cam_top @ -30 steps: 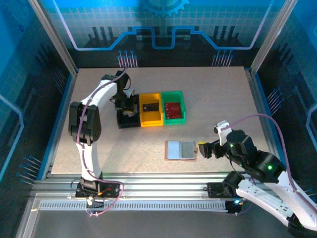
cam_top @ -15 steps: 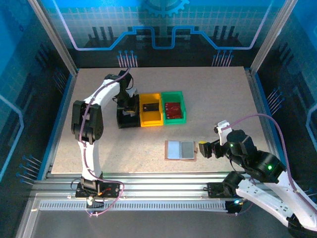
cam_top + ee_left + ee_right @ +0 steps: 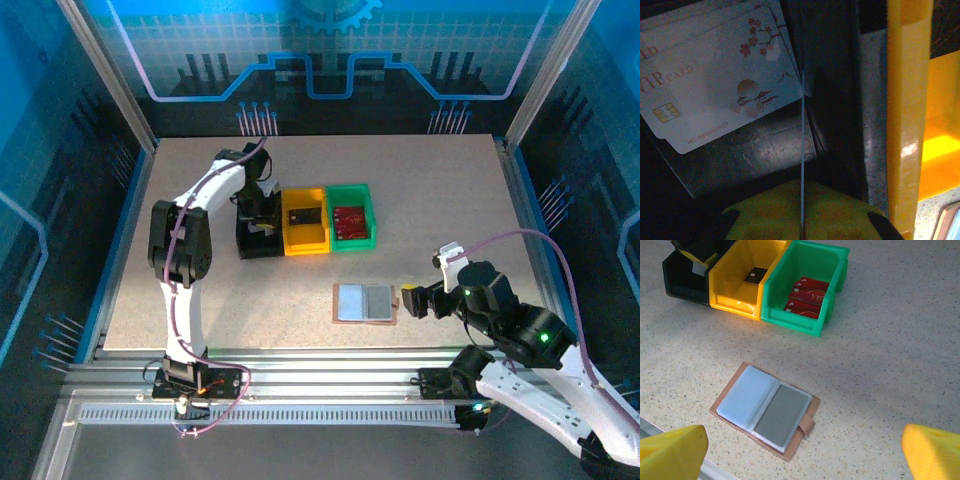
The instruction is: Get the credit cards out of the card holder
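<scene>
The card holder (image 3: 364,302) lies open on the table, tan outside with pale sleeves, also in the right wrist view (image 3: 765,412). A dark grey credit card (image 3: 781,415) sits in its right sleeve. My right gripper (image 3: 802,455) hovers open just right of the holder (image 3: 412,300), with nothing between its fingers. My left gripper (image 3: 258,215) hangs over the black tray (image 3: 258,243), shut on a thin white credit card (image 3: 802,150) seen edge-on between the yellow fingers (image 3: 765,215). At least three white credit cards (image 3: 715,85) lie in that tray below.
A yellow tray (image 3: 305,240) holds a dark card (image 3: 756,276). A green tray (image 3: 351,240) beside it holds red cards (image 3: 805,295). The three trays stand in a row at mid-table, with bare tabletop (image 3: 440,190) to their right.
The left arm has shifted slightly to the right over the black tray. The right arm and the card holder have not moved.
</scene>
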